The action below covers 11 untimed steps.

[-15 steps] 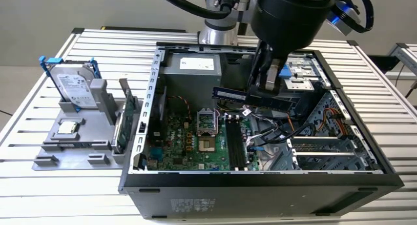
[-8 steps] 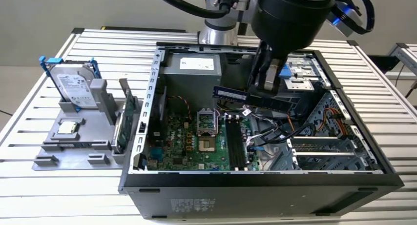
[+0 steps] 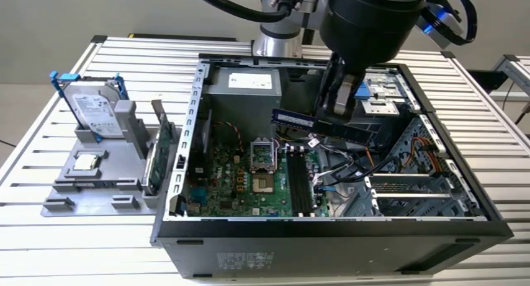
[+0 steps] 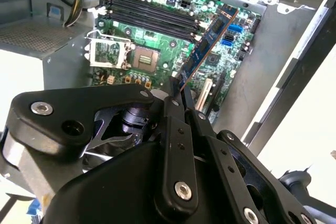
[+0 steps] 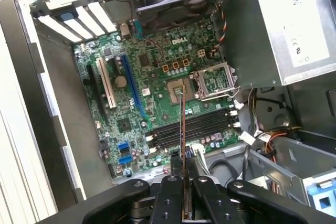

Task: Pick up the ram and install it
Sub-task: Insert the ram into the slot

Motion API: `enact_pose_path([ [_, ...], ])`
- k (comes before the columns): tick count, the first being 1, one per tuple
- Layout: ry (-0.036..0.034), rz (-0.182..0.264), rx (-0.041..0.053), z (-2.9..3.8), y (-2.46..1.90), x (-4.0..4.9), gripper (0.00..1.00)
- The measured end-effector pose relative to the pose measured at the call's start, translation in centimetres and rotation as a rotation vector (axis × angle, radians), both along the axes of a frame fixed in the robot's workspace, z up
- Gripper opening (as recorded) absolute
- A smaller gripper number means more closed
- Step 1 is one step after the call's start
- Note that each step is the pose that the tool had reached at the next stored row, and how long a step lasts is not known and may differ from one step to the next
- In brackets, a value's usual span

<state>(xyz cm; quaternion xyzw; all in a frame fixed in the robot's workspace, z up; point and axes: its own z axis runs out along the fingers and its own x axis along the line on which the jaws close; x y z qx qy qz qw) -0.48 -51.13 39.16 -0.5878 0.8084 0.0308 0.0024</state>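
Observation:
My gripper (image 3: 334, 114) hangs over the open computer case (image 3: 331, 227), shut on the ram (image 3: 319, 125). The ram is a long thin stick held level above the motherboard (image 3: 248, 180). In the second wrist view the ram (image 4: 207, 43) sticks out from between the black fingers (image 4: 175, 109) and slants over the board. The first wrist view shows it edge-on (image 5: 182, 124), crossing the black memory slots (image 5: 202, 125). Those slots (image 3: 298, 182) lie below and toward the front of the case, apart from the stick.
A grey holder (image 3: 99, 187) on the exterior view's left carries a hard drive (image 3: 93, 112), a silver processor chip (image 3: 87, 163) and a green expansion card (image 3: 163, 151). Inside the case are the power supply (image 3: 244, 90), the open processor socket (image 3: 262, 154) and loose cables (image 3: 348, 168).

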Motion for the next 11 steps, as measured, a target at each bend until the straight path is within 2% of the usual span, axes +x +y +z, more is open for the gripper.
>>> enact_pose_path([
  [11, 0.0000, -0.043, 0.0000, -0.05, 0.00, 0.06, 0.00],
])
